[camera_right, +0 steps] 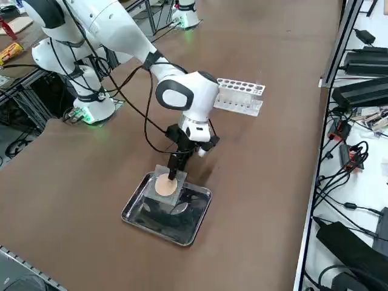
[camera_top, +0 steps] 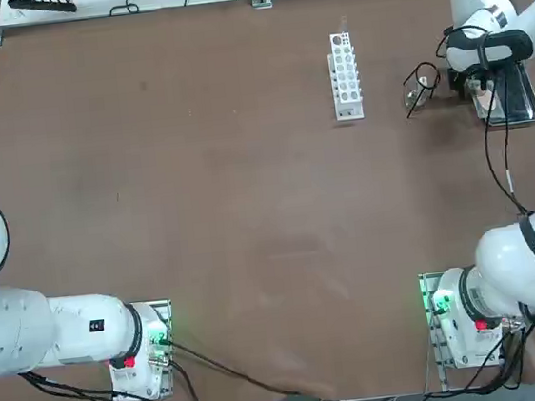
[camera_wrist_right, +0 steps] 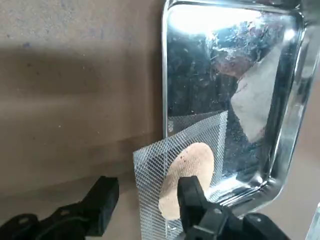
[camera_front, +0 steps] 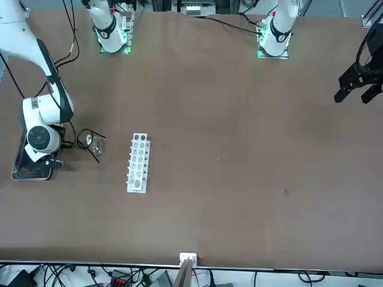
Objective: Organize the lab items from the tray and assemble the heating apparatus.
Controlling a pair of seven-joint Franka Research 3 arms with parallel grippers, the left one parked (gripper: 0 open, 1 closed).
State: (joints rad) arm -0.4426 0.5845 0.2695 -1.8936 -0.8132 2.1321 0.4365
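Straddling the mesh [camera_wrist_right: 180, 175] edge over the tray [camera_wrist_right: 287, 150] rim, the tool [camera_wrist_right: 145, 200] stands part-open; thin, light, springy mesh suits an edge pinch.

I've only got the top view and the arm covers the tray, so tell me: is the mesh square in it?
Observer: Only partly. The mesh lies across the tray's rim, part inside and part outside.
Operator: Has the gripper got it?
Observer: Not clamped. The right gripper is down at the mesh and open, one finger in front of its tan centre.
Operator: Anything else in the tray?
Observer: Only reflections, as far as I can make out.
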